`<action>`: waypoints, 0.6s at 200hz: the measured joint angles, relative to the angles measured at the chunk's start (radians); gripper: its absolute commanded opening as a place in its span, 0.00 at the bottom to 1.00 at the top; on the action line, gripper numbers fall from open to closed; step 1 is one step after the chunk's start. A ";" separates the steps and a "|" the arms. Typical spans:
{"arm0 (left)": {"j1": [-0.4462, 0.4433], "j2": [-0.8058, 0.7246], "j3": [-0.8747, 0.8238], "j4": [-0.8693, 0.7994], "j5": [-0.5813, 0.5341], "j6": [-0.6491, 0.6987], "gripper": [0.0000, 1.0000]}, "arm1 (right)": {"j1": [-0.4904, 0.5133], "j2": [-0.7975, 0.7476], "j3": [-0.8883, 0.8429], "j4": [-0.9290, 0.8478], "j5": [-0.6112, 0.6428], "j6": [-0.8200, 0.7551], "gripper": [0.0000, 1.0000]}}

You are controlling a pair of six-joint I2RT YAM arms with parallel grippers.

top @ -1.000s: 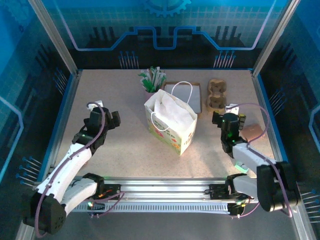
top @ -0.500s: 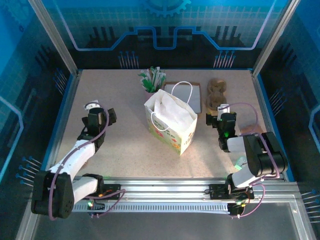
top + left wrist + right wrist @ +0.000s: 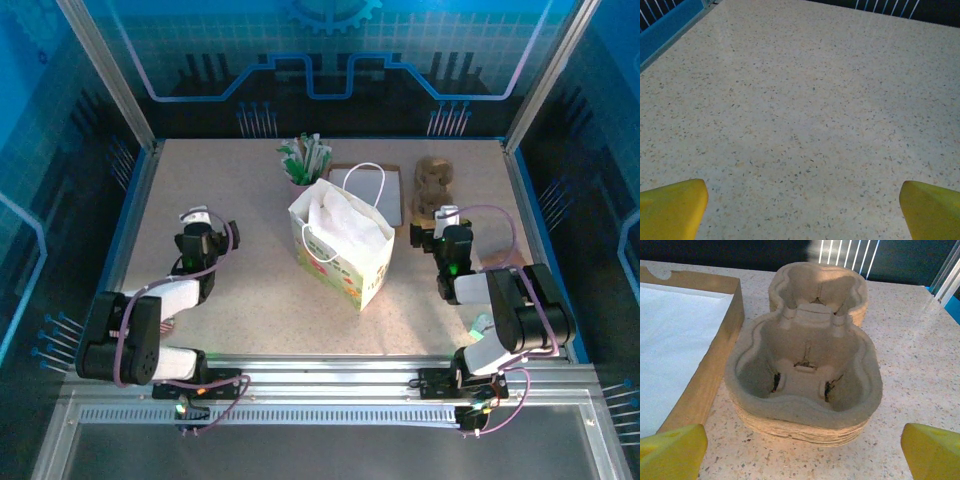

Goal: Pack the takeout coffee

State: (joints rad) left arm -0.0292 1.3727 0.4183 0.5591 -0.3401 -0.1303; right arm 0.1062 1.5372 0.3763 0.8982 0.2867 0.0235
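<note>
Crouching low with its elbow folded back, the left arm aims the left gripper [image 3: 198, 224] over bare table [image 3: 805, 100], fingers spread wide. The right arm folds likewise, and the right gripper [image 3: 802, 445], spread and empty, faces the stacked cardboard carriers [image 3: 805, 370]. Where the takeout coffee sits I cannot tell.

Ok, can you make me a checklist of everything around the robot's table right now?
surface: speckled beige table, no spills seen.
job's things: white paper bag standing mid-table; stacked brown cup carriers on the right.
clutter: cup of sachets and flat tray behind the bag.
hands: left hand open over bare table; right hand open, facing the carriers.
cables: purple cables looped along both arms.
surroundings: blue walls, metal frame.
</note>
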 measured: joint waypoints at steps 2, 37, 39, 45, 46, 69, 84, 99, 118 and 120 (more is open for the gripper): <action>0.002 0.003 0.003 0.000 0.003 0.001 0.99 | 0.000 0.001 0.000 0.001 0.000 0.000 1.00; 0.010 0.095 -0.028 0.195 0.058 0.042 0.99 | 0.004 0.001 0.000 0.002 0.001 -0.003 1.00; 0.008 0.105 -0.029 0.205 0.059 0.047 0.99 | 0.004 0.001 0.000 0.002 0.001 -0.003 1.00; 0.005 0.133 -0.032 0.225 0.061 0.056 0.99 | 0.004 0.001 0.000 0.002 0.001 -0.003 1.00; 0.005 0.139 -0.032 0.229 0.063 0.056 0.99 | 0.004 0.001 0.000 0.002 0.001 -0.003 1.00; 0.000 0.177 -0.037 0.257 0.076 0.072 0.99 | 0.004 0.001 0.000 0.002 0.001 -0.006 1.00; 0.000 0.177 -0.037 0.286 0.077 0.081 0.99 | 0.004 0.001 0.000 0.002 0.001 -0.006 1.00; 0.000 0.177 -0.037 0.308 0.077 0.083 0.99 | 0.004 0.001 0.000 0.003 0.001 -0.006 1.00; 0.000 0.177 -0.037 0.321 0.077 0.085 0.99 | 0.004 0.001 0.000 0.003 0.001 -0.006 1.00; 0.000 0.177 -0.037 0.322 0.077 0.085 0.99 | 0.004 0.001 0.000 0.003 0.001 -0.006 1.00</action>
State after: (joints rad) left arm -0.0292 1.5497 0.3813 0.8810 -0.2634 -0.0448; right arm 0.1101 1.5379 0.3763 0.9009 0.2874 0.0177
